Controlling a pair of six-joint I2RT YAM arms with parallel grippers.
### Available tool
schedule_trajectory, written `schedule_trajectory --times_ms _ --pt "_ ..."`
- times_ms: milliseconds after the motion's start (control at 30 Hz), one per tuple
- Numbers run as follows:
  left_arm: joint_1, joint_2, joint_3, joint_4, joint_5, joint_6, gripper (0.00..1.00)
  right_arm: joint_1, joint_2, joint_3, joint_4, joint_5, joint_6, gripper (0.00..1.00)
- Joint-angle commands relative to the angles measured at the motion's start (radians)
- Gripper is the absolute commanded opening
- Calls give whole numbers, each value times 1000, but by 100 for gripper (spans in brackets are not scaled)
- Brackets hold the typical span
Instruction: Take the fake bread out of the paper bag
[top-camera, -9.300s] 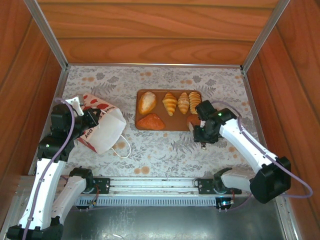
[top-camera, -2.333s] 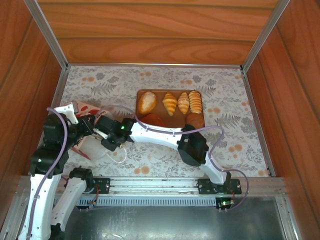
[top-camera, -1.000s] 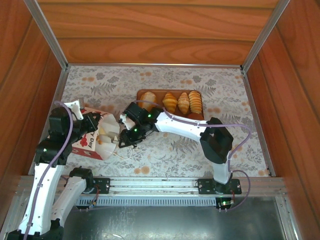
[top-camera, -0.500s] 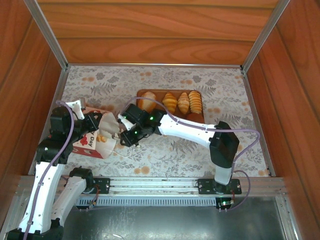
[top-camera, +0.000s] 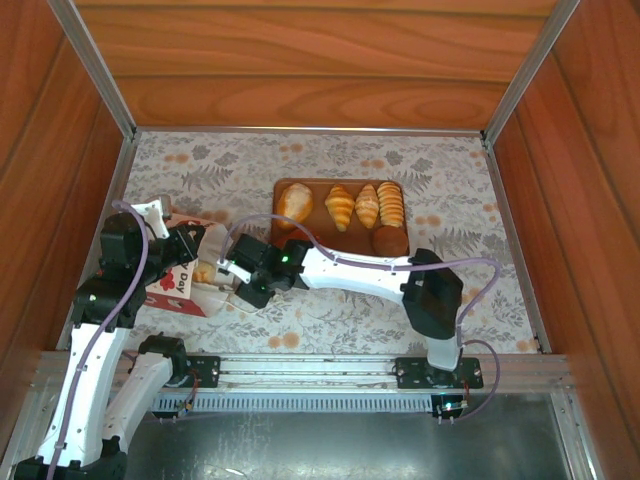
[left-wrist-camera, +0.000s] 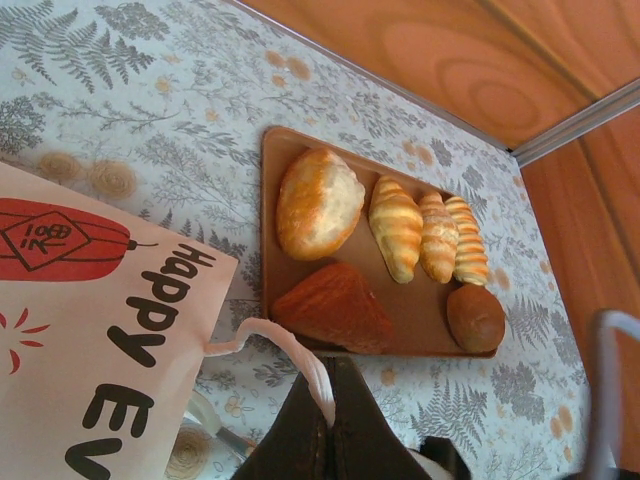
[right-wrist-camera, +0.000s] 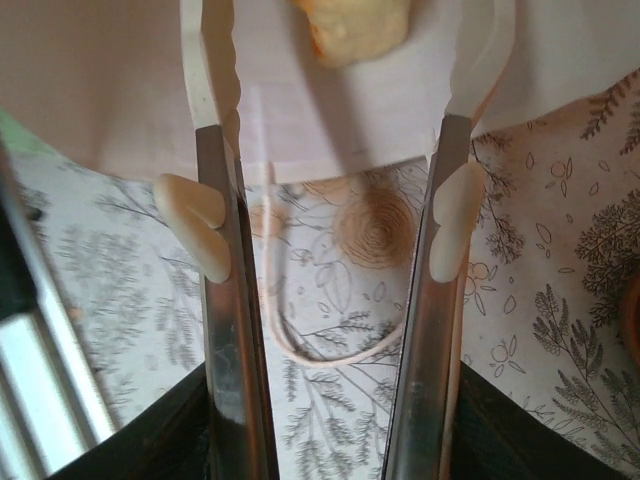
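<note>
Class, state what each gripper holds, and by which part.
The left gripper pinches the bag by its cord handle. The right gripper, part open at the bag's mouth, holds a pair of metal tongs.

We see a pale paper bag (left-wrist-camera: 70, 340) printed with a red shape and black letters, its cord handle (left-wrist-camera: 265, 327) white. The tray (left-wrist-camera: 415, 316) is plain brown, and the fake bread (left-wrist-camera: 397, 225) runs from golden to reddish-brown. Grey ferns and tan blossoms pattern the white tablecloth (left-wrist-camera: 150, 120).

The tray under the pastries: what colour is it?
Plain brown tray; clearest in the left wrist view.
</note>
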Motion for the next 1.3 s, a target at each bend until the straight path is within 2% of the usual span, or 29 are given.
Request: schedule_trajectory --times_ms 0,267,333,500,633,900,1067,1267 --pt "-7 -15 -10 32 3 -12 0 3 42 37 -5 46 -67 54" --pt "-6 -19 -14 32 -2 -12 0 6 28 5 48 33 -37 45" --pt "-6 -20 -14 32 -1 -11 0 7 10 -13 68 31 -31 40" --pt "-6 -23 -15 33 -7 -13 0 3 -39 -19 35 -23 30 34" --pt "-6 -27 -17 33 -21 -16 0 -11 -93 -44 14 -118 102 33" --pt "-6 -36 -17 33 -47 -24 0 -81 -209 -111 -67 -389 222 34" --pt "-6 -31 -11 38 -52 -24 0 -119 -259 -134 -175 -428 236 34" --pt "-6 -28 -9 45 -63 -25 0 -175 -427 -227 -215 -499 256 35"
